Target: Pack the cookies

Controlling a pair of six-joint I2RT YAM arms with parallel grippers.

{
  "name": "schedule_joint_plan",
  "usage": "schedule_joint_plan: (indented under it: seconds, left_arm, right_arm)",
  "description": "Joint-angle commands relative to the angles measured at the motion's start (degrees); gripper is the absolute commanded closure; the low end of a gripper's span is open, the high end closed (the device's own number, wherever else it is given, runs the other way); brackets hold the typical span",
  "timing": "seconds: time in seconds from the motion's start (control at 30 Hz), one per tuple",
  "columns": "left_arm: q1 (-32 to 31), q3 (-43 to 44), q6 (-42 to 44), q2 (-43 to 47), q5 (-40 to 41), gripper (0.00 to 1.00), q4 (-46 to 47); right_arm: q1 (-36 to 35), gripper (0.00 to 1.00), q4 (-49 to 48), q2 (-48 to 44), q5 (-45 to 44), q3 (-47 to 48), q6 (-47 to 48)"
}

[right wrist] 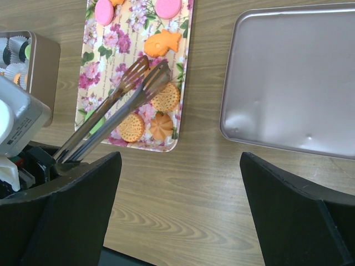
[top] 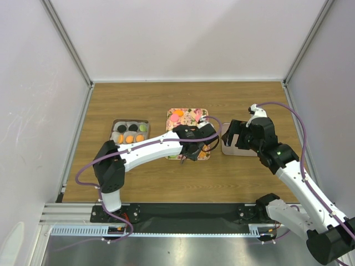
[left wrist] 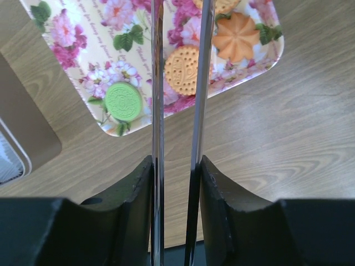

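1. The floral tray (top: 195, 117) is holding the loose cookies (top: 177, 117).
2. The right gripper (right wrist: 180, 160) is hanging spread wide, farther off.
3. The left gripper (left wrist: 176, 166) is pinching tongs (right wrist: 119, 102) pointing along the tray.
4. A round orange biscuit (left wrist: 182, 69) is lying beneath, between their blades.

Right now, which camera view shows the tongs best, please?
Right wrist: the tongs appear nearly full length, tips over the floral tray. Left wrist shows only two edge-on blades; from the top they are too small to make out.
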State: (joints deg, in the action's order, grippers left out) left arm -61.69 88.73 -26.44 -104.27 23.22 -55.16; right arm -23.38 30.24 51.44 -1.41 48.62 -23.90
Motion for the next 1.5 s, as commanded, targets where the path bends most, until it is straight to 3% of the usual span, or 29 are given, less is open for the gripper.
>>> schedule_joint_plan:
  seconds: [0.0,0.43,0.8,1.07,1.47]
  left_arm:
    - [0.43,2.50,-0.02,4.51,3.14,0.62,-1.00]
    - [3.41,-4.08,-4.14,16.37,7.80,0.62,-6.62]
    - [9.74,-18.93,-13.98,39.12,8.68,0.61,-15.93]
    - [14.49,-24.04,-19.09,46.95,8.95,0.60,-23.06]
    - [23.54,-31.77,-19.45,51.88,7.19,0.58,-23.07]
  right_arm:
    - [0.26,0.05,-0.62,-0.64,0.53,0.42,0.70]
    - [0.26,0.05,-3.96,2.17,4.39,0.51,-0.53]
    - [-3.95,0.05,-7.74,5.77,6.24,0.95,-1.85]
    - [-6.86,0.05,-10.37,9.20,6.77,0.60,-2.29]
    - [-7.30,0.05,-13.36,11.31,10.28,-2.65,-2.55]
